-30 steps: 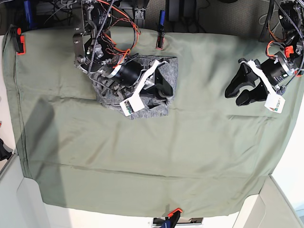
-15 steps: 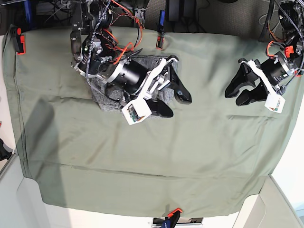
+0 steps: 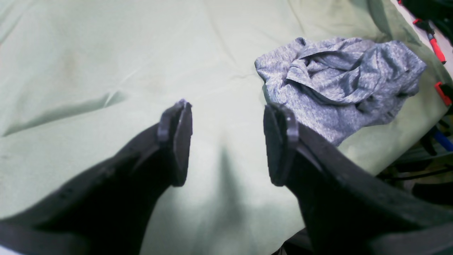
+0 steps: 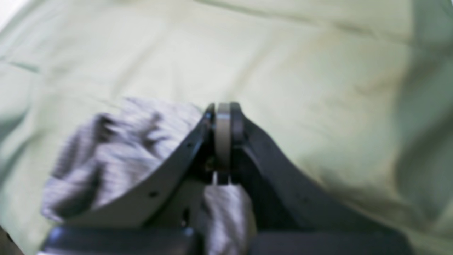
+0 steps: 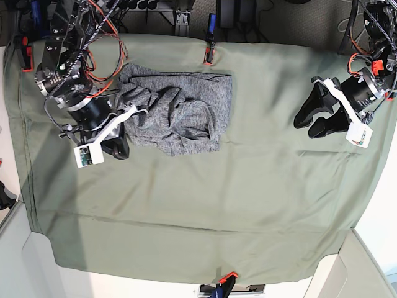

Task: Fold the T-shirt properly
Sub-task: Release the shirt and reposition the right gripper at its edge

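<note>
Right gripper (image 5: 118,148): has swung from over the shirt to the left of the frame in the base view; jaws pressed together. In the wrist view a strip of grey knit shows between the fingers, but it is the shirt lying well below; the closed tips are empty, though the view is blurred.
T-shirt (image 5: 177,112): upper middle-left of the base view, on the olive cloth (image 5: 217,205). No longer covered by the arm; now a rumpled, roughly squarish heap, with its left side nearest the gripper.
Left gripper (image 5: 319,118): right of the frame, unchanged from a second ago; jaws half open, holding nothing, well apart from the shirt.
Meaning for task: judged as an empty move, not a pull to spread the bundle. Shirt is still bunched and creased, no clean fold visible; flattening comes first.
Risk: a later one-sided tug may drag the whole heap rather than open it.
</note>
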{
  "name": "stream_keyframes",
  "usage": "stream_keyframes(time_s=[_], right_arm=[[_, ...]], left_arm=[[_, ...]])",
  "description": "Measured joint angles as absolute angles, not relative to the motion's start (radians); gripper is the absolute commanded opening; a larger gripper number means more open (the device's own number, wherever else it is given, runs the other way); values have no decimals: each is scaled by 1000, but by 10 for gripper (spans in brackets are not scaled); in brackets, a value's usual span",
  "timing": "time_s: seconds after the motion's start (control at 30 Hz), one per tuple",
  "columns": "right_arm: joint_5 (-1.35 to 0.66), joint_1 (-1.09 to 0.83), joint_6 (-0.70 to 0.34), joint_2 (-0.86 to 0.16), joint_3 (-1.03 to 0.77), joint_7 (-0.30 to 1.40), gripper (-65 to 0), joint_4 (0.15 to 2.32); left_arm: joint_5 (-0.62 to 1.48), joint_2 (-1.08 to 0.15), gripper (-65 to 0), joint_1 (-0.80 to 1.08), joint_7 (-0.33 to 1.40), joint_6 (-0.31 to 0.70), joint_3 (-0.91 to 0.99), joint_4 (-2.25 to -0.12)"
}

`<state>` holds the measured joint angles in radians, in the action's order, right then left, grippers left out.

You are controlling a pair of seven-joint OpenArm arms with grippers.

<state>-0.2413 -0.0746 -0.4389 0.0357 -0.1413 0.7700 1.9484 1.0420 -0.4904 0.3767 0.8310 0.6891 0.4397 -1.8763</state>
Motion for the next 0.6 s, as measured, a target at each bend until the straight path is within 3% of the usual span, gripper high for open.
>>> stream_keyframes(time_s=[0.13,0.3,0.6], right_arm=[[-388,-88,-521,14,-125,786,-650,1854],[-482,-148,-542,17,21,806,-650,1807],[-484,-220,-555,17,306,806,-650,1807]], left_arm=[[1057,-490,-304,377,831,689,440,-1876],[1060,-490,-304,377,831,689,440,-1876],[1060,-490,-304,377,834,689,440,-1876]])
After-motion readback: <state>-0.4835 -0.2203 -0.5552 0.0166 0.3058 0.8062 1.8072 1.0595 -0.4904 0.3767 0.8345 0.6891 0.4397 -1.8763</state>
